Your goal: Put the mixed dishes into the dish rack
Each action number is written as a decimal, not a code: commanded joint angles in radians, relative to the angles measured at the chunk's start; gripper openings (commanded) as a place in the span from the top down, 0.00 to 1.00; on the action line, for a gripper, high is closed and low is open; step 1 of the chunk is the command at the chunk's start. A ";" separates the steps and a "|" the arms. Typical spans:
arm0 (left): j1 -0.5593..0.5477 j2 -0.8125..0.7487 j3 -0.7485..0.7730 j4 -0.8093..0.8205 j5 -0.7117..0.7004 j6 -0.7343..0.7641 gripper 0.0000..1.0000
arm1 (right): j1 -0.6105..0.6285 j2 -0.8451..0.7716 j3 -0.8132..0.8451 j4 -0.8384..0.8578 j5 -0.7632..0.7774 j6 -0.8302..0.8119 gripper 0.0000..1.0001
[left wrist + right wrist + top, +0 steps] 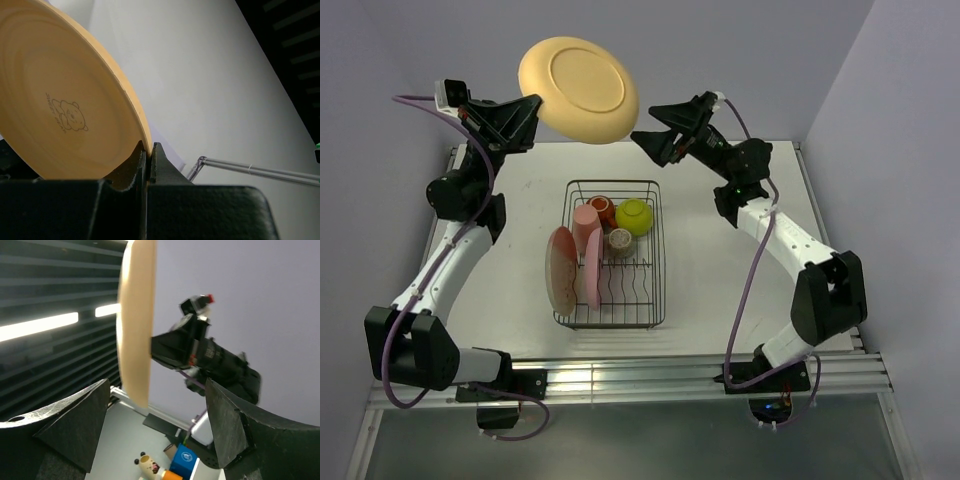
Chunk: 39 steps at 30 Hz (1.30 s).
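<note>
My left gripper [533, 107] is shut on the rim of the yellow-orange plate [578, 90] and holds it high above the far edge of the table. In the left wrist view the jaws [148, 150] pinch the plate's edge [65, 100]. My right gripper [650, 140] is open, just right of the plate and not touching it. Its wrist view shows the plate edge-on [136, 320] between the spread fingers [157, 390]. The black wire dish rack [660, 270] holds two pink plates [563, 268], a salmon tumbler [585, 222], a red-orange cup [602, 209], a lime-green bowl [634, 216] and a small tan bowl [620, 240].
The white table [720, 270] lies under the rack, with walls close behind and on both sides. A metal rail [250, 167] runs along the table's edge. A blue box [184, 457] and a tan tube [150, 465] show low in the right wrist view.
</note>
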 commanded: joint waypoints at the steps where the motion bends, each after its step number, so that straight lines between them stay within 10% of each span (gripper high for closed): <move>1: -0.016 -0.029 -0.017 0.135 -0.071 -0.405 1.00 | 0.023 0.031 0.094 0.158 0.045 0.063 0.17; 11: -0.082 -0.016 -0.060 0.161 -0.078 -0.404 1.00 | 0.068 0.152 0.272 0.187 0.095 0.123 0.24; 14: -0.108 -0.013 -0.067 0.161 -0.061 -0.395 1.00 | 0.078 0.178 0.326 0.169 0.110 0.135 0.44; 18: -0.127 -0.012 -0.093 0.156 -0.002 -0.398 1.00 | 0.078 0.180 0.338 0.159 0.115 0.155 1.00; 22: -0.127 -0.030 -0.173 0.163 0.075 -0.416 0.01 | 0.065 0.128 0.269 0.137 0.101 0.129 1.00; 25: -0.114 -0.079 -0.250 0.036 0.202 -0.352 0.01 | 0.033 0.065 0.217 0.048 0.032 0.077 1.00; 29: -0.056 -0.214 -0.193 -0.583 0.394 0.006 0.01 | -0.035 -0.056 0.156 -0.165 -0.045 -0.108 1.00; 30: -0.033 -0.252 -0.146 -1.016 0.409 0.267 0.01 | -0.067 -0.111 0.145 -0.216 -0.059 -0.146 1.00; 33: 0.060 -0.250 0.055 -1.629 0.349 0.683 0.01 | -0.122 -0.209 0.152 -0.524 -0.093 -0.367 1.00; 39: 0.146 -0.175 0.382 -2.081 0.164 1.073 0.01 | -0.112 -0.300 0.313 -1.196 -0.019 -0.808 1.00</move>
